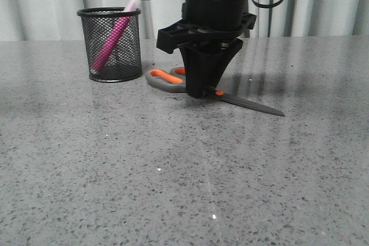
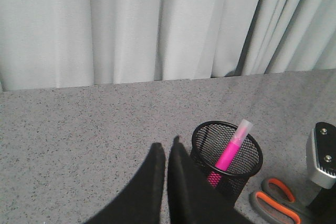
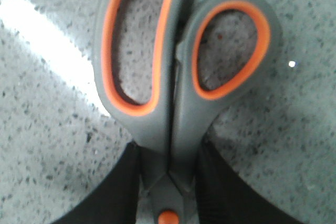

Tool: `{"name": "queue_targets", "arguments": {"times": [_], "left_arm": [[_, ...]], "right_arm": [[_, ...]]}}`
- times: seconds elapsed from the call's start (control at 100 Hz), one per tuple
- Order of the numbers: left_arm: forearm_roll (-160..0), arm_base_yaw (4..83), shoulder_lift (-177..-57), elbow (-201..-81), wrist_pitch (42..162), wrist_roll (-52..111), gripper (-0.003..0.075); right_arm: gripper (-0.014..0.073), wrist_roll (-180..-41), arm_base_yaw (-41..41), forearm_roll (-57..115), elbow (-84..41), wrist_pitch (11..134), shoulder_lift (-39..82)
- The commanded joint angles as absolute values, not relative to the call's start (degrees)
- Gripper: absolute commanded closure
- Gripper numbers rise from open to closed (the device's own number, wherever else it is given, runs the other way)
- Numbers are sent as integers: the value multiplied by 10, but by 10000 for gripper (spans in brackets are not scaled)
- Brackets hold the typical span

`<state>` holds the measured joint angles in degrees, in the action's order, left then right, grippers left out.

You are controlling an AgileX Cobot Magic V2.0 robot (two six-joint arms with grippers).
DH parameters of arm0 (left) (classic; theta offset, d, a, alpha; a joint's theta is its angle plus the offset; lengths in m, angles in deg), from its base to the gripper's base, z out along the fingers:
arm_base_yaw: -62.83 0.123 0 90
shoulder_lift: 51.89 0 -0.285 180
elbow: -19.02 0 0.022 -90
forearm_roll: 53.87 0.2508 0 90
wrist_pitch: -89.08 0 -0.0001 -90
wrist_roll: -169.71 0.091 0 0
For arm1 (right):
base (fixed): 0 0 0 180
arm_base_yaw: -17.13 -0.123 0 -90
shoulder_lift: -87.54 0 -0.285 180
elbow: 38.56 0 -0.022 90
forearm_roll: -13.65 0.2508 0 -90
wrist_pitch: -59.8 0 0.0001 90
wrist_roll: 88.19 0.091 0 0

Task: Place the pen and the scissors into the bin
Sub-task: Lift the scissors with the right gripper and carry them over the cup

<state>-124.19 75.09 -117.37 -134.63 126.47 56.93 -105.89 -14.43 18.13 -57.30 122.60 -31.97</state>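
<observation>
The grey-handled, orange-lined scissors [image 3: 173, 87] with long dark blades are lying flat on the speckled grey stone table [image 1: 184, 177]. The right gripper [image 3: 169, 182] is pinching their shank near the pivot. The slim magenta pen [image 1: 112, 41] is leaning inside the black wire-mesh bin [image 1: 110, 44]. The left gripper [image 2: 166, 156] is hovering nearly closed, empty.

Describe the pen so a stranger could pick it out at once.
On the grey table, find the black mesh bin left of the scissors. The pen leans inside it: slim, magenta, whitish cap poking above the rim, the only pink thing there.
</observation>
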Motion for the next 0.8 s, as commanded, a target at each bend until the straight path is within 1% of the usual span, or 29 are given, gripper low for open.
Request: {"name": "queue_targets", "arguments": {"times": [0.0, 0.13, 0.23, 0.3, 0.43, 0.49, 0.58, 0.7, 0.79], "left_arm": [[-1274, 752, -1169, -1361, 1260, 565, 739], [-1274, 752, -1169, -1361, 1260, 565, 739], [-1274, 752, -1169, -1361, 1260, 565, 739], [-1274, 752, -1169, -1361, 1260, 565, 739], [-1274, 752, -1169, -1361, 1259, 565, 739], [-1274, 752, -1169, -1361, 1258, 565, 739], [-1274, 752, -1169, -1361, 1258, 565, 739], [-1274, 752, -1169, -1361, 1258, 565, 739], [-1274, 752, -1169, -1361, 1259, 565, 739]], "right_arm": [[670, -1056, -142, 180, -590, 1224, -265], [670, -1038, -130, 187, -586, 1193, -202], [670, -1038, -120, 213, -554, 1121, -144], [670, -1038, -118, 230, -511, 1033, -102], [670, -1041, -129, 271, -431, 815, -45], [670, -1041, -142, 271, -421, 739, -43], [670, -1041, -163, 271, -421, 659, -55], [670, -1041, -185, 271, -421, 510, -89], [670, -1041, -194, 271, -431, 438, -126]]}}
